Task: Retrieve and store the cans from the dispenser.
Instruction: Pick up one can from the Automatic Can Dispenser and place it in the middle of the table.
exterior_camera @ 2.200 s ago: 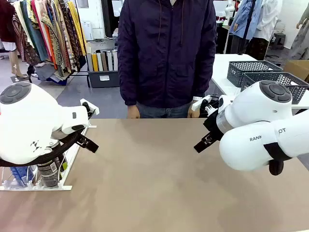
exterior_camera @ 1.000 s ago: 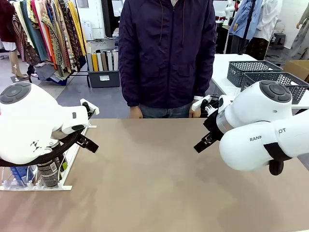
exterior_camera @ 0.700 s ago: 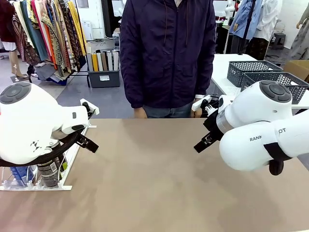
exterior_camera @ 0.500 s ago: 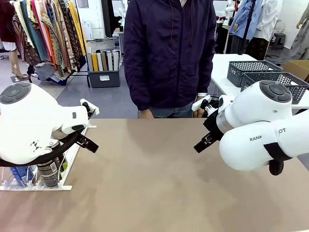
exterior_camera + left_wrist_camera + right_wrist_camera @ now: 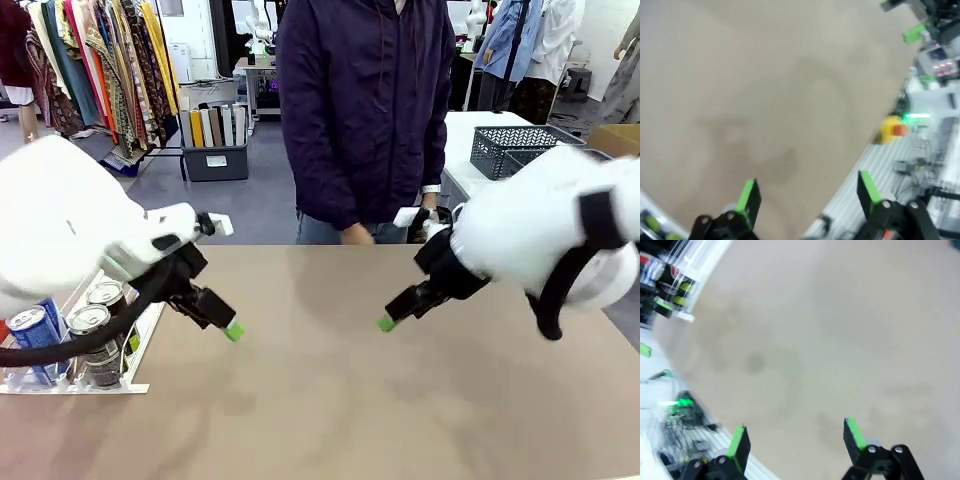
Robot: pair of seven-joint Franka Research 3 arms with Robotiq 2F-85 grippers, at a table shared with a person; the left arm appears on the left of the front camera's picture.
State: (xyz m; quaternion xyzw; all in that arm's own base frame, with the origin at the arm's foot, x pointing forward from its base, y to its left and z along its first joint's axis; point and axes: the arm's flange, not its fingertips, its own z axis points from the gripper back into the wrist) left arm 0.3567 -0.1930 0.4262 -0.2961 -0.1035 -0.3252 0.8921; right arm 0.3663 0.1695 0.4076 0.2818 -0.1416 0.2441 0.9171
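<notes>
Front view: both arms reach in over the bare middle of the surface (image 5: 320, 400).

Left tool (image 5: 807, 192): jaws spread wide, nothing between them. Wrist view is blurred; one green pad (image 5: 747, 196) stands at lower left, the other at lower right, with plain tan top behind the left one and ribbed metal behind the right one. In the front view one green pad tip (image 5: 233, 331) points down and toward the middle, just above the top.

Right tool (image 5: 795, 437): also wide apart and empty. Wrist view is blurred; its fingers (image 5: 852, 433) frame plain tan top. In the front view its green tip (image 5: 385, 323) hangs low over the middle, well apart from the left tool's tip and at about the same height.

Dispenser (image 5: 75, 386): at the surface's left edge, partly behind the left arm. In the right wrist view it sits in the top left corner.

Cans (image 5: 88, 321): upright in the dispenser lanes, three silver tops in view. The one nearest the left edge is blue (image 5: 27, 338); the other two are dark. Neither tool touches them.

Person (image 5: 365, 100): stands at the far side in a dark jacket, one hand (image 5: 355, 235) at the far edge.

Background right: dark mesh baskets (image 5: 520, 145) on a white table.
</notes>
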